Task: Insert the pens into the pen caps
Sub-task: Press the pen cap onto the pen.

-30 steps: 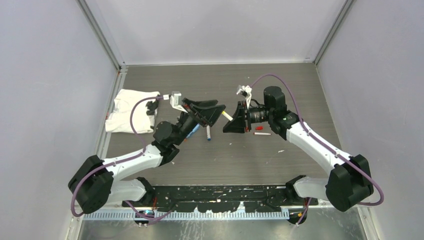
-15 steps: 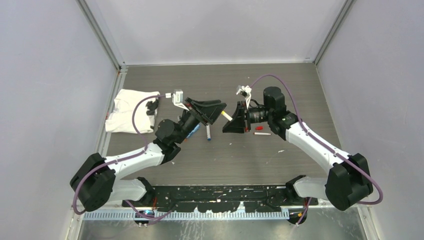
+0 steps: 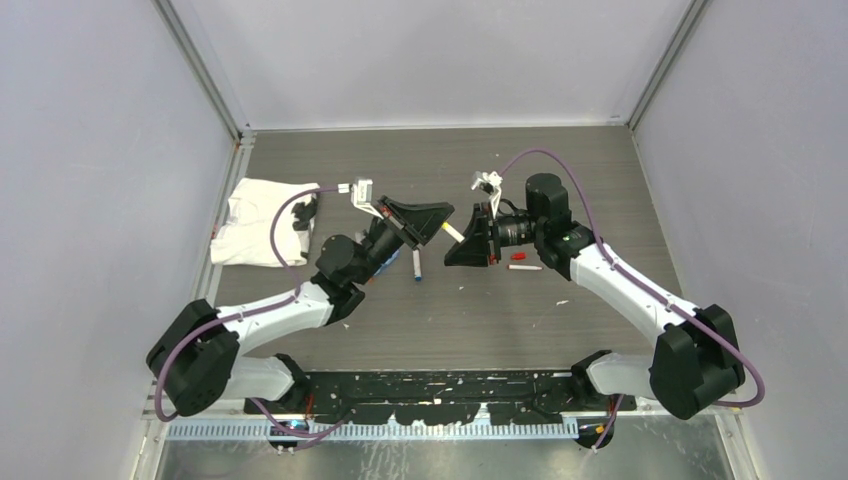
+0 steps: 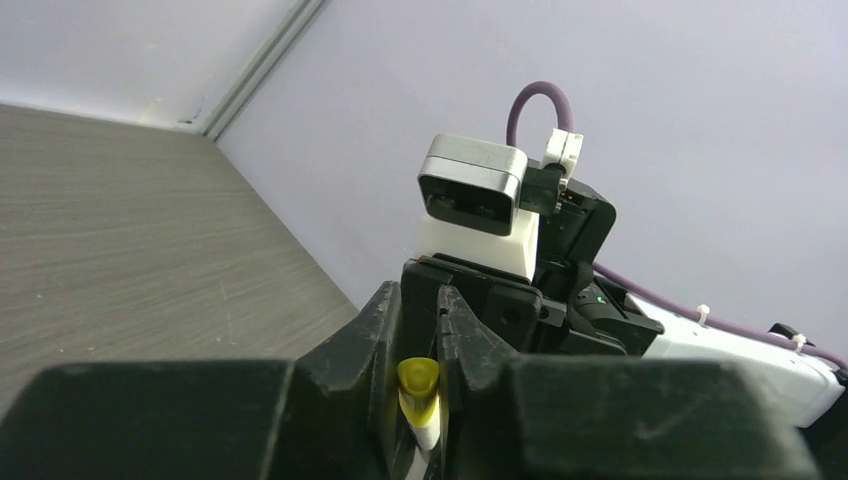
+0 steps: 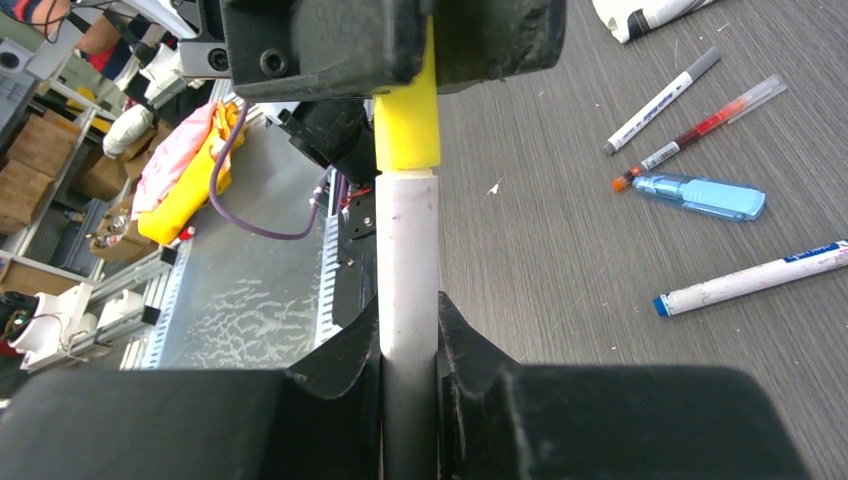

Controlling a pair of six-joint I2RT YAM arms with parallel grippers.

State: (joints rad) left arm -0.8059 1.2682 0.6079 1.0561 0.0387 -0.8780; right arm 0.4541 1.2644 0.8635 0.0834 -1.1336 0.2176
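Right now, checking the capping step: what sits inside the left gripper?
The left gripper pinches a yellow cap, seated on the white pen that the right gripper holds. The cap hides the pen's tip.

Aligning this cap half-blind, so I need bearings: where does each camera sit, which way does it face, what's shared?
Top external: above, behind the bases, looking down on the dark table; left arm and right arm show.
Left wrist: faces along the left gripper, gripping the yellow plastic pen cap, toward the right arm's grey camera.
Right wrist: faces along the right gripper, holding the white-barrelled marker pen, toward the left gripper.
Shared: both wrist views show cap and pen.
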